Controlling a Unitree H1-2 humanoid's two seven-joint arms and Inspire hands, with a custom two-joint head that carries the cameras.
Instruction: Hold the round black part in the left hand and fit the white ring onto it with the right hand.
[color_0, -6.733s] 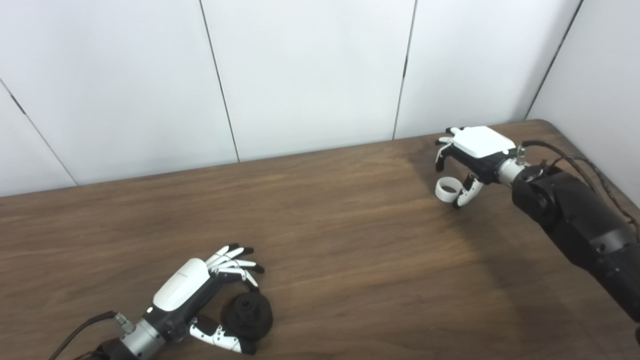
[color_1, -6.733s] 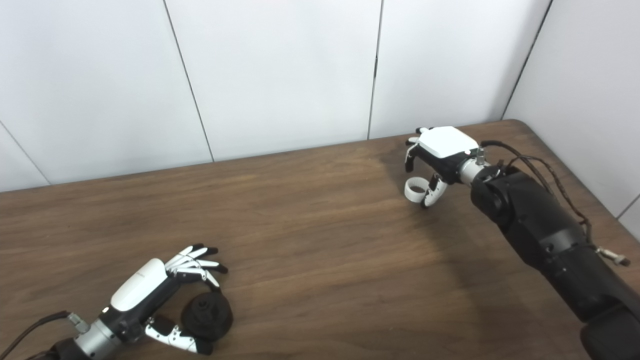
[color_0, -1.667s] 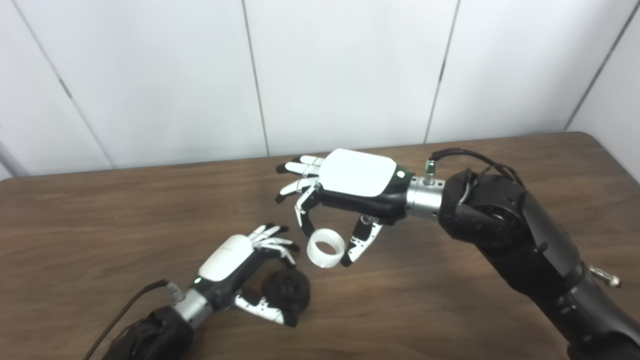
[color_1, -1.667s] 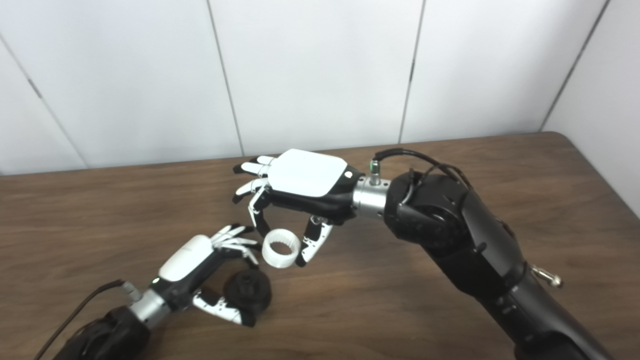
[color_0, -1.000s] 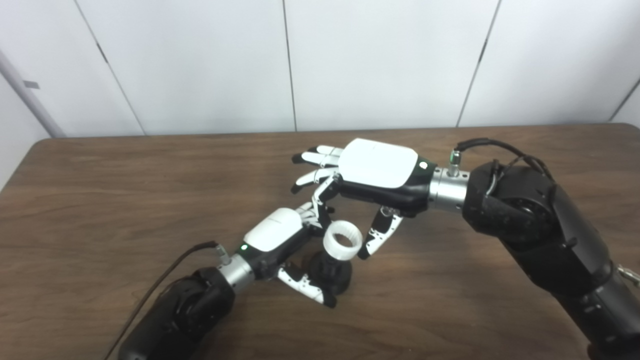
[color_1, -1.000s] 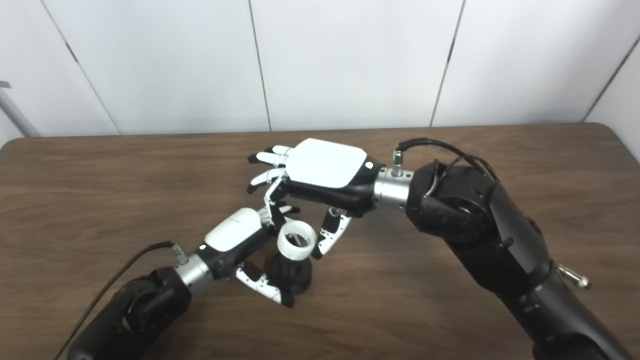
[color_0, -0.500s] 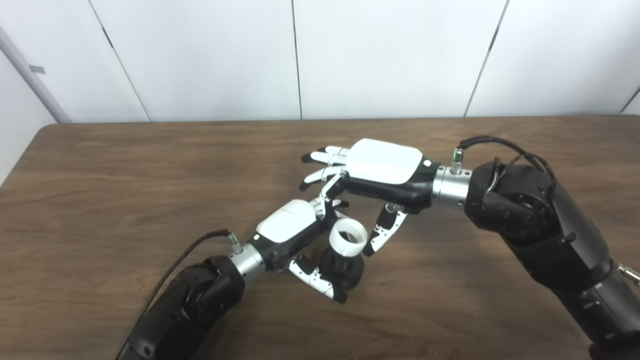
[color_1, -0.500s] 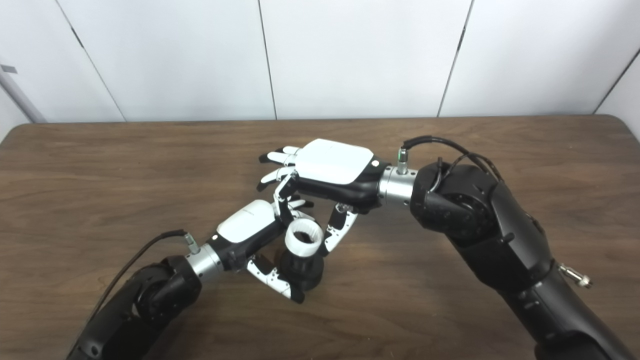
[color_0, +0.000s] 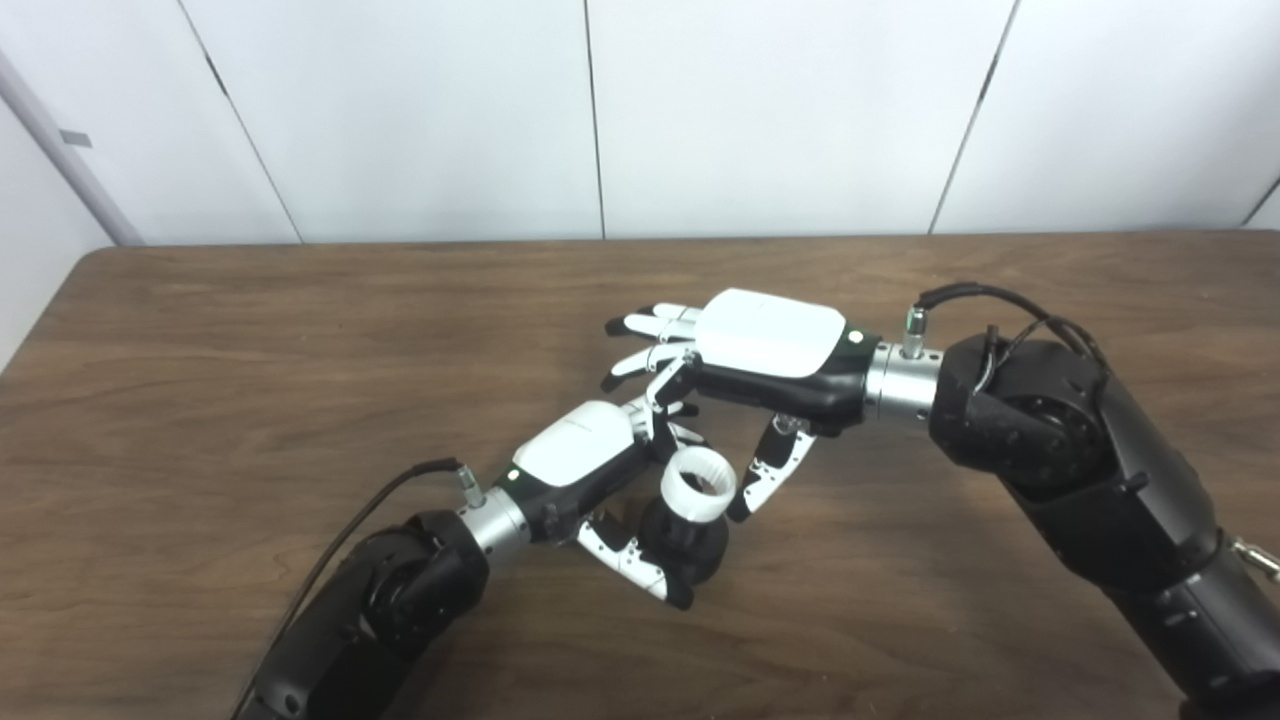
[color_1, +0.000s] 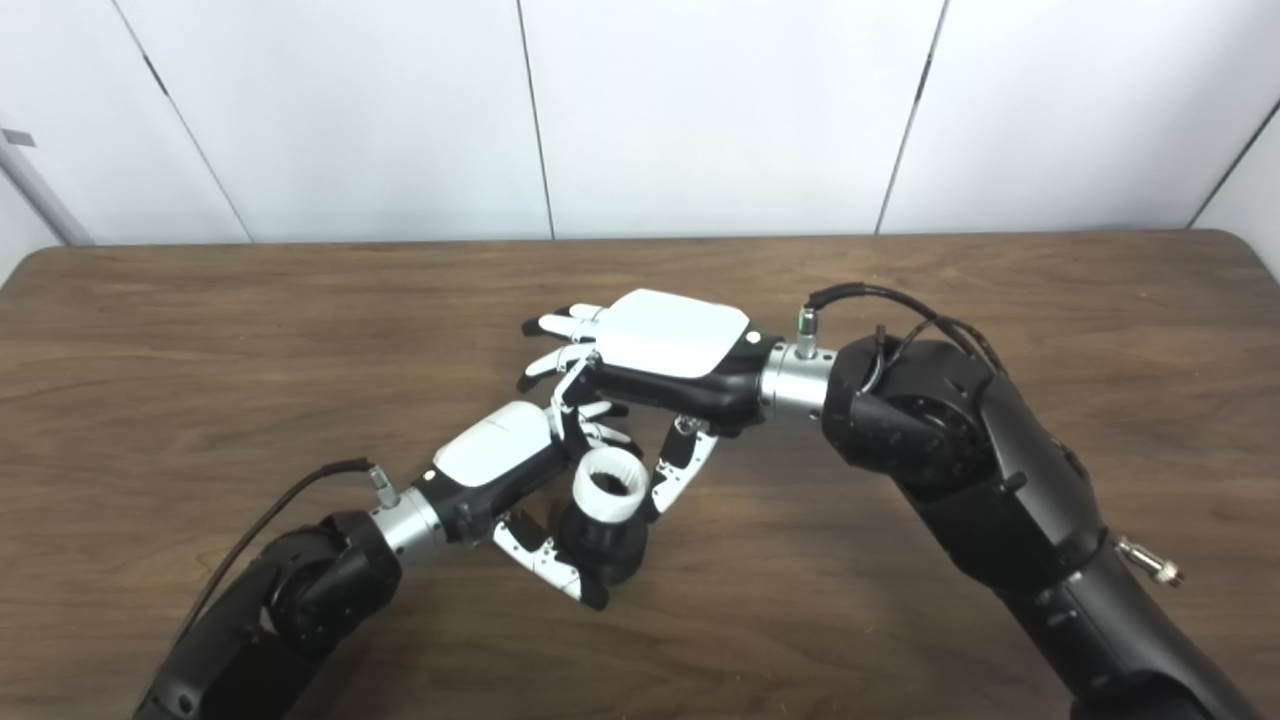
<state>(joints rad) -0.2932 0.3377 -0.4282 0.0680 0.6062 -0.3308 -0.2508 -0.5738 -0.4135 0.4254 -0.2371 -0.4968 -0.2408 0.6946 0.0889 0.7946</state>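
My left hand (color_0: 585, 455) is shut on the round black part (color_0: 690, 545), which sits near the middle of the wooden table (color_0: 200, 330). My right hand (color_0: 745, 375) reaches in from the right, palm down, and is shut on the white ring (color_0: 698, 481), pinched between a finger and the thumb. The ring sits right over the top of the black part, and the part's raised hub shows dark through the ring in the right eye view (color_1: 610, 484). Whether the ring is seated on the part I cannot tell.
White wall panels (color_0: 780, 110) stand behind the table's far edge. A black cable (color_0: 350, 520) trails from the left wrist, another loops over the right forearm (color_0: 1000, 300).
The right hand has carried the ring from the far right to the left hand and lowered it onto the black part. The camera view has shifted.
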